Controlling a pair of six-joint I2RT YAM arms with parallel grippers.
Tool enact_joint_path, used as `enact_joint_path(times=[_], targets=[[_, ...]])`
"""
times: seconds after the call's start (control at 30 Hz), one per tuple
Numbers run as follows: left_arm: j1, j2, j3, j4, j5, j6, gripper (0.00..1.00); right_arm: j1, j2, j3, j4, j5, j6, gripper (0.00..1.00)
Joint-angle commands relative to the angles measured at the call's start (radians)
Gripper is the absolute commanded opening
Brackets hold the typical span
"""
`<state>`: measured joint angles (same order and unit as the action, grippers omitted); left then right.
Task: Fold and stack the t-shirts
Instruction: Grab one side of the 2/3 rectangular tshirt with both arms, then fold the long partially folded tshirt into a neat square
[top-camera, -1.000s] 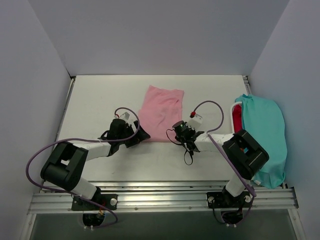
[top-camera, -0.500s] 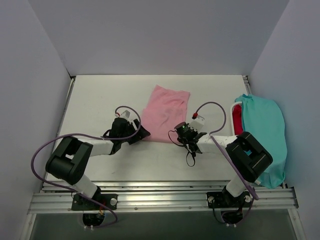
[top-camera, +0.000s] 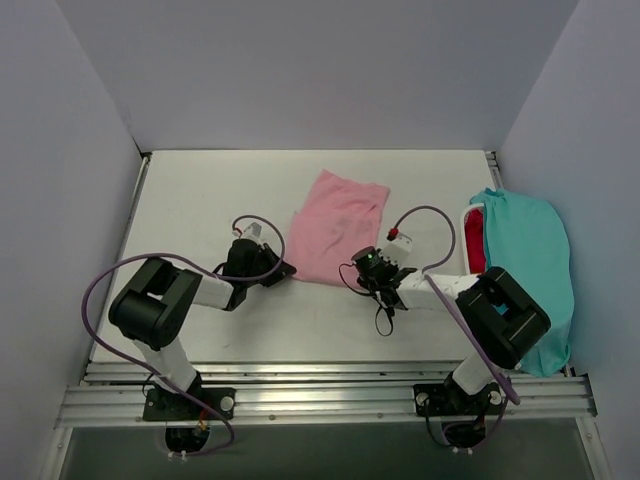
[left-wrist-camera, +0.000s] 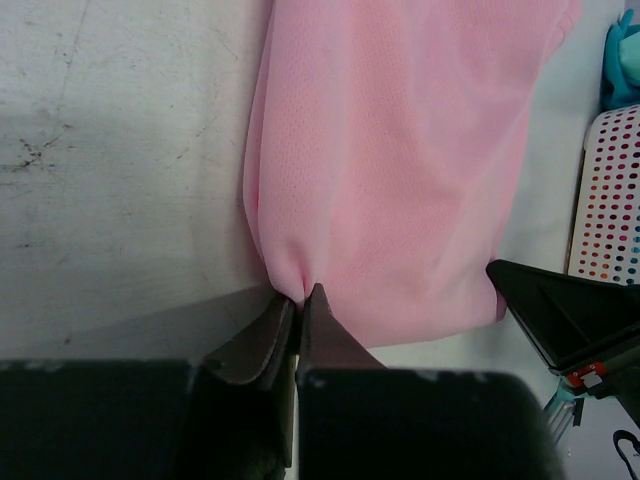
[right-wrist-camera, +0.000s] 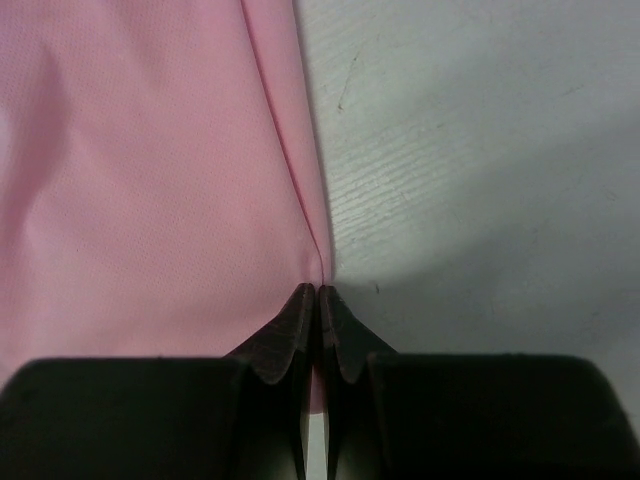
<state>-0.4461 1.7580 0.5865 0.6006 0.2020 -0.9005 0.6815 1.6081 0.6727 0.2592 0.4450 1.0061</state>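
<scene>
Pinching the pink t-shirt (top-camera: 340, 225), both jaws hide its near corners.

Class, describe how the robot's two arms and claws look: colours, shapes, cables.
Both the left arm and right arm have black joints joined by white links, each trailing a looping purple cable. The left claw and right claw are dark and tapered.
</scene>
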Motion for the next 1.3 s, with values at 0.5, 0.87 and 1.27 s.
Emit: enact_joint_path(times=[0.5, 0.87, 1.27], targets=[[-0.213, -0.785, -0.059, -0.846, -0.272, -0.017, 0.03, 0.076, -0.439, -0.105, -0.313, -0.061, 0.049, 0.0], [-0.207, -0.778, 0.159, -0.953, -0.343, 0.063, 0.04, 0.081, -0.363, 0.129, -0.376, -0.008, -0.026, 0.0], [-0.056, -0.579, 0.386, -0.894, -0.253, 0.167, 0.03, 0.059, -0.156, 0.36, -0.376, 0.04, -0.087, 0.0]])
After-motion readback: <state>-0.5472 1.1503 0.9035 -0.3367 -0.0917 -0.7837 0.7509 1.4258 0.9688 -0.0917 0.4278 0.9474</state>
